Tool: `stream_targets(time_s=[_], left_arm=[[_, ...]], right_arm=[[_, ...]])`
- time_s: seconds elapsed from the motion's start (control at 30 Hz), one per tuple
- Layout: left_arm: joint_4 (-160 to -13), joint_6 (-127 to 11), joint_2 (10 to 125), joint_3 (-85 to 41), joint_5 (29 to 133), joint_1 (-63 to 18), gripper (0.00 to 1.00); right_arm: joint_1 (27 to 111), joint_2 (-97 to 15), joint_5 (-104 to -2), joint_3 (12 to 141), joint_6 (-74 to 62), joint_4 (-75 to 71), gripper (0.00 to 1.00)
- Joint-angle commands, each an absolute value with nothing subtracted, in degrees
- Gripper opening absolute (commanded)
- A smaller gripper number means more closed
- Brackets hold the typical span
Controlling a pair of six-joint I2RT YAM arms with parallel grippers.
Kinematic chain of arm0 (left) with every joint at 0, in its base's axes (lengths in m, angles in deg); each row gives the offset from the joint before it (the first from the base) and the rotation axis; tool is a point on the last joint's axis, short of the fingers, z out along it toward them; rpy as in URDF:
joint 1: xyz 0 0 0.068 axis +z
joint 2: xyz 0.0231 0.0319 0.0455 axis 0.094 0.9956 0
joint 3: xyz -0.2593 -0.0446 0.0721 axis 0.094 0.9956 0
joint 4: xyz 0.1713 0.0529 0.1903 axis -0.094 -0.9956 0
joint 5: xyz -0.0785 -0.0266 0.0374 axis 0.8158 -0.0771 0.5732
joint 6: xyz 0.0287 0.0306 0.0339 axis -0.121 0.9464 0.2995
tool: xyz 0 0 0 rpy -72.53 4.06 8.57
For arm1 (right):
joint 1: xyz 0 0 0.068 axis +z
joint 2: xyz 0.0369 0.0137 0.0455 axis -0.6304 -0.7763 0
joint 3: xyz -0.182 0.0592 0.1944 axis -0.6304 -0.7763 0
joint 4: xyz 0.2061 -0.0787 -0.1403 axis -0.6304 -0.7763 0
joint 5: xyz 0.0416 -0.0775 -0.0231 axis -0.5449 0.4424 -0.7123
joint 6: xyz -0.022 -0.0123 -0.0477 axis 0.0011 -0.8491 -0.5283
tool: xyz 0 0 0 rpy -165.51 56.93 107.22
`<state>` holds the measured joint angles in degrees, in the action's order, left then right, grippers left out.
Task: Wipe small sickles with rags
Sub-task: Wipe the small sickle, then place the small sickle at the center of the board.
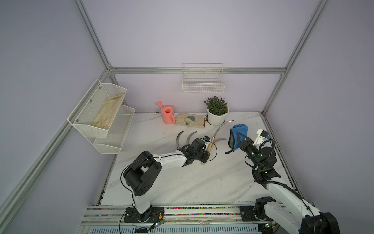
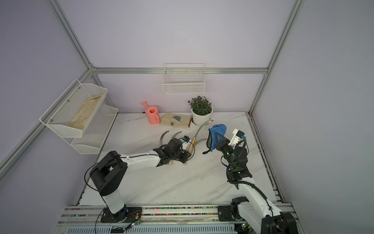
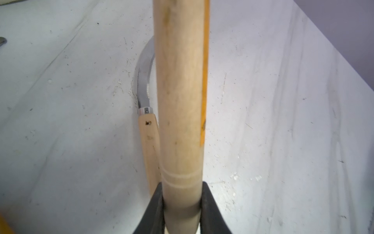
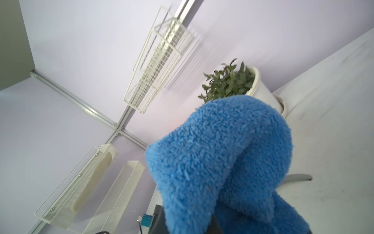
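Note:
My left gripper (image 1: 204,156) (image 3: 182,194) is shut on the pale wooden handle of one small sickle (image 1: 210,146) (image 3: 180,101). Its grey blade (image 1: 221,126) curves away toward the plant pot, lifted off the table. Another sickle (image 3: 144,85) lies flat just beneath the held one. Two more blades (image 1: 179,137) (image 1: 191,136) lie left of that gripper, and one blade (image 1: 221,139) lies to its right. My right gripper (image 1: 241,141) (image 2: 219,140) is raised and shut on the blue plush rag (image 1: 239,130) (image 4: 218,158), which drapes over its fingers, right of the held blade and apart from it.
A pink watering can (image 1: 167,114), beige work gloves (image 1: 190,120) and a potted plant (image 1: 217,111) stand along the back edge. A white wire basket (image 1: 203,81) hangs on the back wall. A two-tier mesh shelf (image 1: 113,139) on the left wall holds another glove.

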<state>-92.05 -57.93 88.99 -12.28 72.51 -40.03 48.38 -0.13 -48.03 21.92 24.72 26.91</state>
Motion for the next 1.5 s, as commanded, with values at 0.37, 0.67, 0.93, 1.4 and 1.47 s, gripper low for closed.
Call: stream_targets(time_s=[0.37,0.67,0.93,1.4,1.47], left_arm=[[-110.0,-48.2,113.1,-49.2,62.5,-49.8,0.00],[-116.5,-45.5,118.3,-55.1,57.7,-51.8,0.00],[-116.5,-45.0,116.9,-53.1,57.9,-52.3,0.00],[-113.5,-45.3,117.4,-53.1,59.2,-52.3,0.07],[-112.5,-45.1,117.4,-52.7,59.7,-52.2,0.13]], right_arm=[[48.1,15.9,-31.9,20.6,15.9,-1.9,0.00],[47.4,2.4,-34.2,23.7,14.6,6.8,0.00],[41.4,-22.9,-40.9,31.1,16.8,17.8,0.00],[29.7,-41.5,-46.6,35.6,19.5,22.7,0.00],[29.5,-43.4,-47.0,36.5,19.7,22.7,0.00]])
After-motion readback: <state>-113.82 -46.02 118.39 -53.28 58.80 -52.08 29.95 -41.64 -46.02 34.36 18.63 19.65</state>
